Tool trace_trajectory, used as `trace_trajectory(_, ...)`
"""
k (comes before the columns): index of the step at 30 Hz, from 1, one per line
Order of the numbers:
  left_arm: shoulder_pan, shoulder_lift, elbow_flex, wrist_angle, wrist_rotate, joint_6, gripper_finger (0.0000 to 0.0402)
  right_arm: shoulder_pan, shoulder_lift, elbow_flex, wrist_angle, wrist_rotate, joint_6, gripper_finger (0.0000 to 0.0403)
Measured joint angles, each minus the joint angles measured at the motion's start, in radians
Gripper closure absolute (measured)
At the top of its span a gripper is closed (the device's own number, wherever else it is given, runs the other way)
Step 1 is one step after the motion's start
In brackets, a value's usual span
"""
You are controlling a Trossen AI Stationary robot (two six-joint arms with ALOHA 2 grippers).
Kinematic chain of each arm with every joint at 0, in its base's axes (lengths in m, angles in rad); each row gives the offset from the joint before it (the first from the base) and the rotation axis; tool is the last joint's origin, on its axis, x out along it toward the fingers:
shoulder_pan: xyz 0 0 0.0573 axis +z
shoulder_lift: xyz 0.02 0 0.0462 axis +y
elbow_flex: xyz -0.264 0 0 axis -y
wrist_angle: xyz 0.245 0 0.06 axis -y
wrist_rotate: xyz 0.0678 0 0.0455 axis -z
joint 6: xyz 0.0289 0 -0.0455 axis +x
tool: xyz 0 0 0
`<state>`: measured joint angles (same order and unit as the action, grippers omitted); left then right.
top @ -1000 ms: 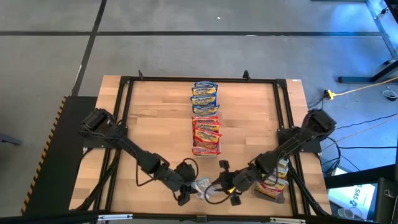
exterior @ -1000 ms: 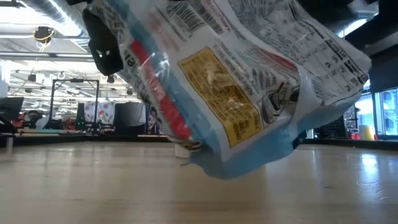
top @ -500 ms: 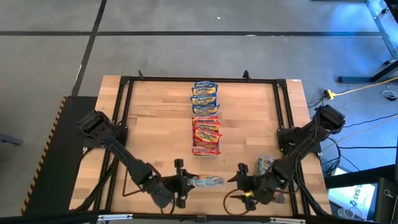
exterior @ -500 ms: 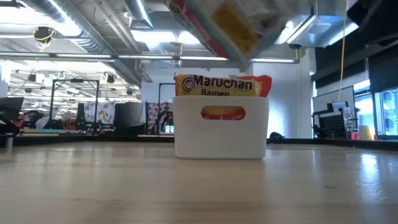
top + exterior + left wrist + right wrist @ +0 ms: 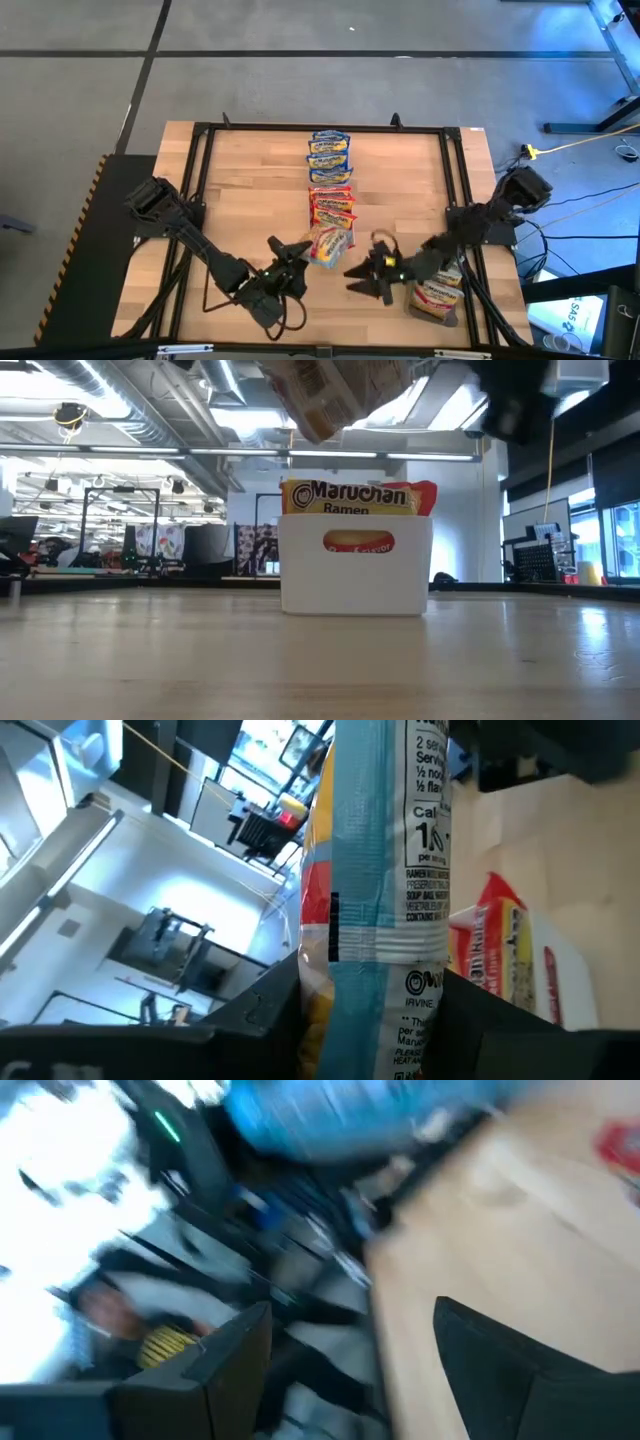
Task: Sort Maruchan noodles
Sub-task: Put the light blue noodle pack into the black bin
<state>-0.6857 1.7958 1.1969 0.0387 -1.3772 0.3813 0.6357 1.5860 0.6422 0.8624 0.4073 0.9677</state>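
Gripping a crinkly plastic ramen packet (image 5: 328,245), silver-grey w/ red and yellow print, the left claw (image 5: 297,252) sits near the front-centre of the light wooden counter (image 5: 250,190). Packet is clamped between the two dark fingers (image 5: 255,1020) and sticks out past the tips toward counter centre, raised off the surface. It hangs at the front end of the red-orange packet stack (image 5: 331,212), touching or just over it; which one cannot be told from above. In the low view the packet (image 5: 335,385) hangs in the air above and in front of the white rounded rectangular tray (image 5: 355,575).

Right claw (image 5: 368,276) is just beside the held packet, on its right, apart from it. Fingers are spread wide w/ nothing between them. Right wrist view is blurred; only open dark fingers (image 5: 215,1370) over counter wood are clear.

Other packets:
- Blue-yellow packet stack (image 5: 329,155): far end of centre row, behind the red-orange stack.
- Loose packets (image 5: 438,295) on a dark grey tray (image 5: 452,317): front right corner, under the right arm.

Readable text:
- Low view: "Maruchan Ramen" on the yellow/red packet (image 5: 352,497) standing in the white tray.
- Left wrist view: held packet shows fine nutrition print, partial "Cal" and "per serv"; rest too small to read.
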Motion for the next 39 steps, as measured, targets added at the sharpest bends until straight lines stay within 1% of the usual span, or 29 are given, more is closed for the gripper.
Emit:
trace_trajectory(2,0.011,0.000,0.000,0.000,-0.001,0.014,0.0260,-0.037,0.000,-0.004,0.110,-0.040,0.021,0.0153)
trace_trajectory(4,0.016,0.000,0.000,0.000,-0.009,0.021,0.0260,-0.068,-0.001,-0.002,0.174,-0.067,0.056,0.0153)
trace_trajectory(10,0.018,0.000,0.000,0.000,-0.028,0.056,0.0259,-0.167,-0.001,-0.002,0.162,-0.122,0.272,0.0153)
trace_trajectory(12,0.018,0.000,0.000,0.000,-0.027,0.058,0.0259,-0.191,-0.001,-0.002,0.166,-0.128,0.318,0.0153)
trace_trajectory(21,0.006,0.000,0.000,0.000,-0.025,0.150,0.0259,-0.277,-0.001,-0.002,0.181,-0.143,0.367,0.0153)
trace_trajectory(23,0.008,0.000,0.000,0.000,-0.004,0.154,0.0259,-0.292,-0.001,-0.002,0.176,-0.145,0.366,0.0153)
trace_trajectory(26,0.018,0.000,0.000,-0.002,0.055,0.153,0.0258,-0.303,-0.001,-0.002,0.154,-0.152,0.359,0.0157)
trace_trajectory(28,0.022,0.000,0.000,-0.002,0.069,0.150,0.0257,-0.303,0.000,-0.003,0.144,-0.150,0.341,0.0171)
trace_trajectory(30,0.021,0.000,0.000,0.000,0.050,0.118,0.0256,-0.303,0.000,-0.003,0.143,-0.147,0.332,0.0196)
trace_trajectory(32,0.018,0.001,0.000,0.001,0.012,0.089,0.0256,-0.303,0.000,-0.002,0.147,-0.140,0.313,0.0230)
trace_trajectory(35,0.011,0.002,0.000,0.002,-0.049,0.084,0.0256,-0.304,0.000,-0.001,0.159,-0.137,0.306,0.0283)
trace_trajectory(39,-0.003,0.002,0.000,0.003,-0.070,0.122,0.0256,-0.303,0.000,0.000,0.185,-0.165,0.254,0.0347)
